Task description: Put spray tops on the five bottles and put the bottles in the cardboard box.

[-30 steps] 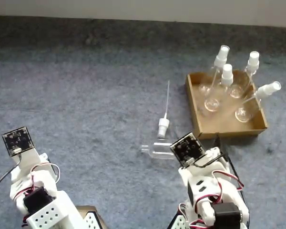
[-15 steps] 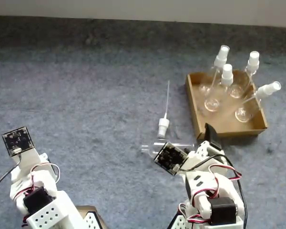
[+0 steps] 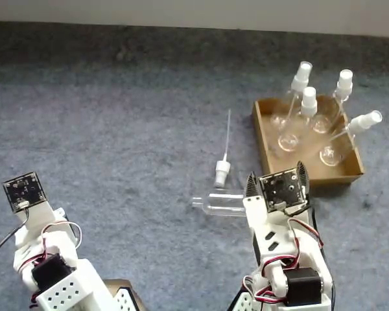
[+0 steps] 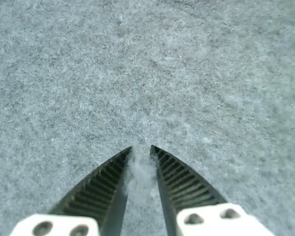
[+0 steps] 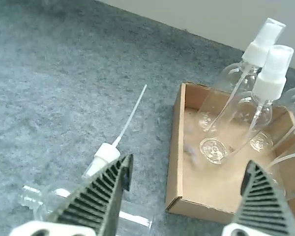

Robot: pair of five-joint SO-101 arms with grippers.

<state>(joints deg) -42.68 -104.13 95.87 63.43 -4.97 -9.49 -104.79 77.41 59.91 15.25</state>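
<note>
While four bottles [image 3: 292, 129] with white spray tops [image 3: 304, 70] stand leaning inside the cardboard box [image 3: 259, 139], the fifth bottle [image 3: 222, 205] lies on its side on the table [image 3: 117, 129]. Its open neck points to 9 o'clock. The loose spray top [image 3: 222, 171] lies just beside it at 12 o'clock, and its thin tube runs on toward 12 o'clock. The box is near, at about 2 o'clock.

The right end effector [image 3: 277, 178] hangs at 3 o'clock of the lying bottle. It is spread wide and holds nothing; one finger is over the bottle's base end, the other at the near wall of the box. The left end effector [image 4: 140, 148] is well apart at 8 o'clock, almost closed with a slim gap, holding nothing.

The bottles are clear with round bottoms. The box is brown, shallow and low-walled. The table is covered with grey fuzzy fabric, and the fingers are black, ribbed and pointed.
</note>
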